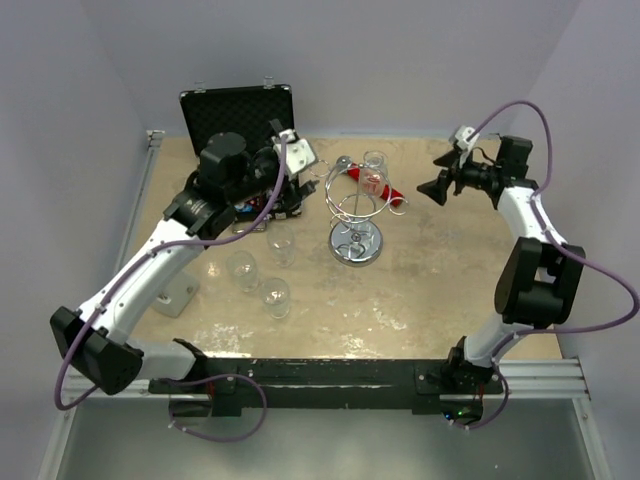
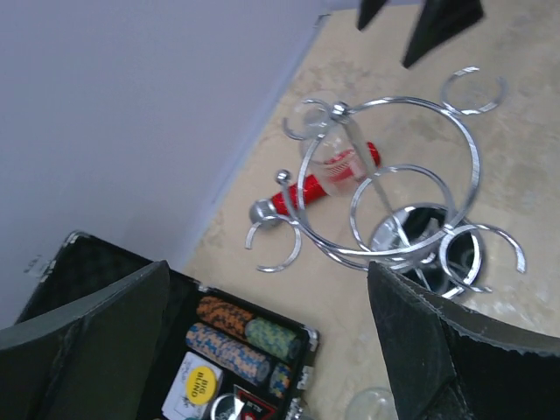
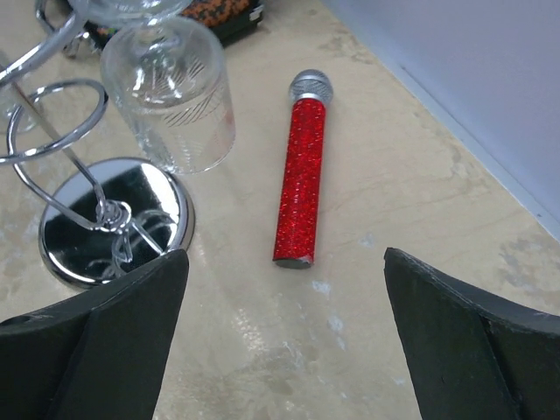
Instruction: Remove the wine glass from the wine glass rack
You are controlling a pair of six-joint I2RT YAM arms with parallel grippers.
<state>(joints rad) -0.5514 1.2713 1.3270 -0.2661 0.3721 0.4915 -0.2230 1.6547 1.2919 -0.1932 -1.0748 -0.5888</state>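
One clear wine glass [image 3: 166, 96] hangs bowl-down from a far loop of the chrome wire rack [image 1: 355, 215] | rack stands mid counter [image 1: 430, 290] on round mirrored base | counter beige, mottled | walls [image 1: 400, 60] pale grey | left gripper [image 2: 267, 267] spread near rack | right gripper [image 3: 284, 254] spread

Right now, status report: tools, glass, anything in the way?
Left tool open, empty; right tool open, empty. Glass hangs upside down on rack, untouched. Red mic lies beside rack base, near the glass.
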